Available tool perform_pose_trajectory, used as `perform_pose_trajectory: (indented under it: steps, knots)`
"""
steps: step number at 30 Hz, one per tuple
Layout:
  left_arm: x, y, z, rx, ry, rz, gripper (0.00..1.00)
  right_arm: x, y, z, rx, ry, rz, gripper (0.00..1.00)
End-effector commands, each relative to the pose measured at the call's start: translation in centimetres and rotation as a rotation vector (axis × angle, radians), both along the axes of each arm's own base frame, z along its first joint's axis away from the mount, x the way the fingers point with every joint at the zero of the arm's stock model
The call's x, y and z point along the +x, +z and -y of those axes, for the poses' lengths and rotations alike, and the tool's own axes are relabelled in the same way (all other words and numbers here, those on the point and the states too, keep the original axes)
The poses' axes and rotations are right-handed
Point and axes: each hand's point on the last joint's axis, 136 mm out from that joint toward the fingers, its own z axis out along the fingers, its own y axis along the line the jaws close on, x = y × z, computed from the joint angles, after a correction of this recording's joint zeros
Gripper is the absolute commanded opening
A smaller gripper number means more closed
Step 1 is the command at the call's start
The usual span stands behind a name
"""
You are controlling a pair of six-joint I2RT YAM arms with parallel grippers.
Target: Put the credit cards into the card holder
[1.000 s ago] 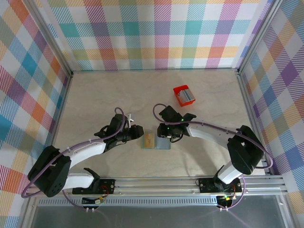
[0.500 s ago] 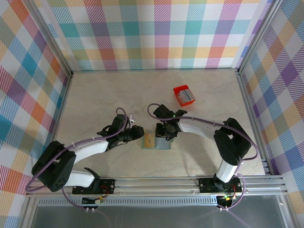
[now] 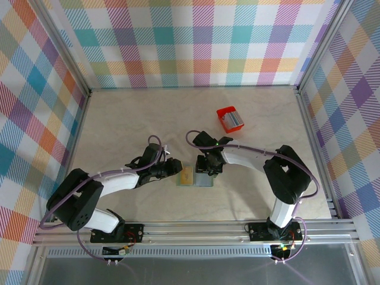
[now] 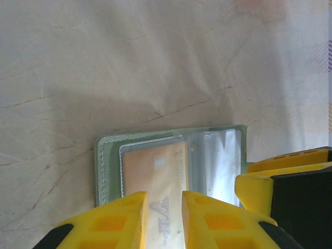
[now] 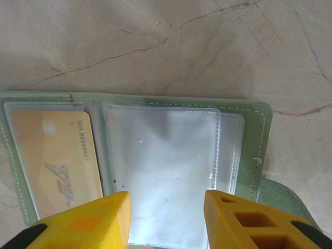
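The grey-green card holder (image 3: 205, 180) lies open and flat on the table between my two grippers. A gold-yellow credit card (image 4: 155, 166) marked VIP sits in its left clear slot (image 5: 46, 155). My left gripper (image 4: 165, 218) hovers over that card with its yellow fingers a narrow gap apart and nothing between them (image 3: 176, 168). My right gripper (image 5: 167, 218) is open over the empty clear sleeve (image 5: 166, 150) of the right half (image 3: 209, 168). The holder's green edge and tab (image 5: 254, 140) show at the right.
A small red box (image 3: 225, 112) holding pale cards (image 3: 234, 122) stands behind and to the right of the holder. Plaid walls enclose the table on three sides. The arms' rail runs along the near edge (image 3: 196, 228).
My right gripper has turned slightly over the holder's right half and its jaws have widened. My left gripper has crept slightly closer to the holder's left edge.
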Motion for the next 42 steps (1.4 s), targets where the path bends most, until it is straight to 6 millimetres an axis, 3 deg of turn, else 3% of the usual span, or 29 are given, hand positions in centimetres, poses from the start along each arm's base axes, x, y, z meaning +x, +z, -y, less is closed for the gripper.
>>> perform_pose_trajectory:
  steps: [1,17,35,42]
  knots:
    - [-0.4,-0.4,0.6,-0.02,-0.018,-0.016,0.24,-0.3,-0.4,0.1,-0.012,-0.007,-0.037,0.42]
    - [-1.2,-3.0,0.4,0.0,-0.028,-0.068,0.24,-0.6,-1.6,-0.6,0.016,0.011,-0.079,0.44]
    - [-1.3,-3.9,0.1,0.004,-0.016,-0.073,0.24,0.1,-0.6,-2.8,0.148,0.04,-0.063,0.43]
    - [-1.3,-3.8,0.0,0.006,-0.011,-0.07,0.24,0.4,0.4,-0.8,0.06,0.01,-0.006,0.43]
